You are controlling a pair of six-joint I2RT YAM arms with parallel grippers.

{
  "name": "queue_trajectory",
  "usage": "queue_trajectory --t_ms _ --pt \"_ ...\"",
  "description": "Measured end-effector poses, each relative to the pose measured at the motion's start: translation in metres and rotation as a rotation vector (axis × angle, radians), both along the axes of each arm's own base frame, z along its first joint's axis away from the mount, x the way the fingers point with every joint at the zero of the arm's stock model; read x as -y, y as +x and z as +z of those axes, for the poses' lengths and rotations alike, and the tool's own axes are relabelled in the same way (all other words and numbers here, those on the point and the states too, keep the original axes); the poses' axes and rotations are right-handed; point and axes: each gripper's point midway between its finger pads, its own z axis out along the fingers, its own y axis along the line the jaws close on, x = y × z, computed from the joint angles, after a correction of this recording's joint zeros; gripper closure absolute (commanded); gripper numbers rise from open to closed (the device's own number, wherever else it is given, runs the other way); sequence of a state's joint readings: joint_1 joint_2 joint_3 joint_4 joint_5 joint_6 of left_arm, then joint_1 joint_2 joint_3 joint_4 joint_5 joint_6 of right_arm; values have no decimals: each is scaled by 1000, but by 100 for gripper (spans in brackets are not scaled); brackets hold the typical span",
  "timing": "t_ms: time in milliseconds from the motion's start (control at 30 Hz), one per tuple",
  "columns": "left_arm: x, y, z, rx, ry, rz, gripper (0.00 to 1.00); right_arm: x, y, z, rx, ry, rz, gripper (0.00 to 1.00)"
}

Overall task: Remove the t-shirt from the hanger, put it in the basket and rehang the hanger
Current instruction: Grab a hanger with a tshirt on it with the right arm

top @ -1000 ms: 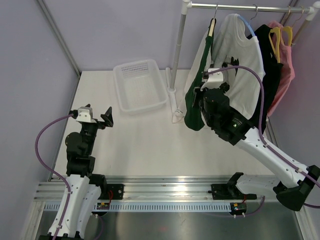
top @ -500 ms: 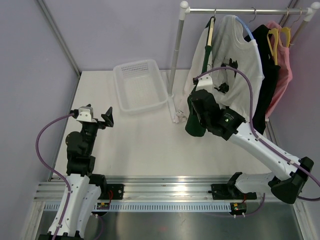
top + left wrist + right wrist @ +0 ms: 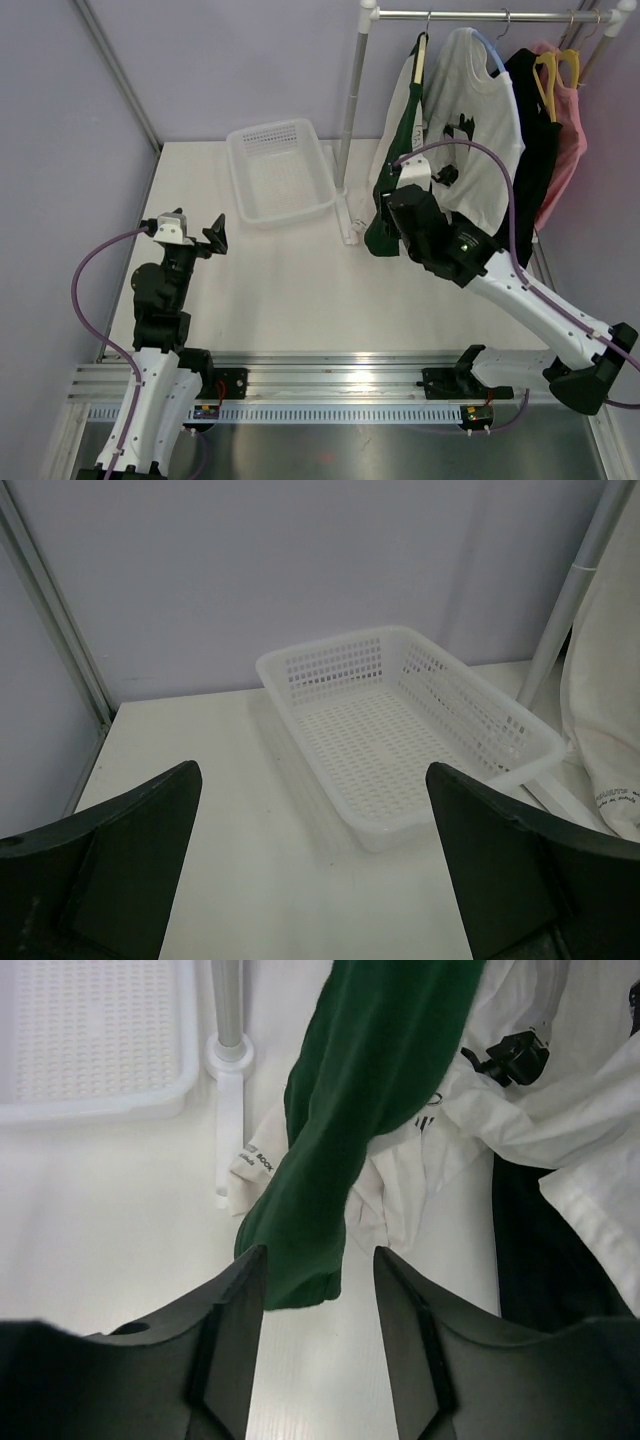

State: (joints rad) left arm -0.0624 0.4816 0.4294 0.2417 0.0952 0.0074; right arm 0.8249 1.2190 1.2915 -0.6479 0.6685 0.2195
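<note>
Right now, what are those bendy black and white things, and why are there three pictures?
They are two robot arms bolted to a white table. One picture looks down from above; the other two come from a small camera on each wrist. The left arm sits with its jaws wide open, facing a white basket. The right arm reaches toward a rail of hanging clothes. The end of a green t-shirt hangs at the tips of its open jaws; nothing is gripped.
</note>
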Motion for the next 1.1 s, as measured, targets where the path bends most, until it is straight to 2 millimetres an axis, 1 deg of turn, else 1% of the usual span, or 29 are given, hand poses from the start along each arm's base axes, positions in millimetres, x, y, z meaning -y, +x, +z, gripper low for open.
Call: queue_trajectory --t_ms 67,100,267,333,433,533,633,700,767,833,933,1100 --pt "0 0 0 0 0 0 1 5 -6 14 33 40 9 41" --pt "0 0 0 0 0 0 1 7 -9 23 55 66 14 36" --pt "0 1 -2 -6 0 0 1 15 -18 63 153 161 27 31" --pt "0 1 -2 -6 1 0 1 15 -17 78 183 175 31 30" --pt "0 1 -2 -6 1 -1 1 12 -10 107 237 193 26 29" --pt "1 0 -1 3 2 -8 1 5 1 138 290 199 22 29" --pt "1 -1 -1 8 2 -6 1 -2 17 171 352 198 -6 30" --pt "1 -1 -1 9 3 -6 1 -6 24 183 378 192 -17 30" --pt "1 -1 -1 10 3 -7 1 -8 32 193 399 177 -34 33" --pt "1 -1 -1 11 4 -7 1 -7 41 202 416 169 -55 34" --pt "1 0 -1 10 4 -7 1 4 57 213 439 168 -102 37" --pt "1 2 -4 -2 5 -7 1 38 97 243 487 186 -198 42"
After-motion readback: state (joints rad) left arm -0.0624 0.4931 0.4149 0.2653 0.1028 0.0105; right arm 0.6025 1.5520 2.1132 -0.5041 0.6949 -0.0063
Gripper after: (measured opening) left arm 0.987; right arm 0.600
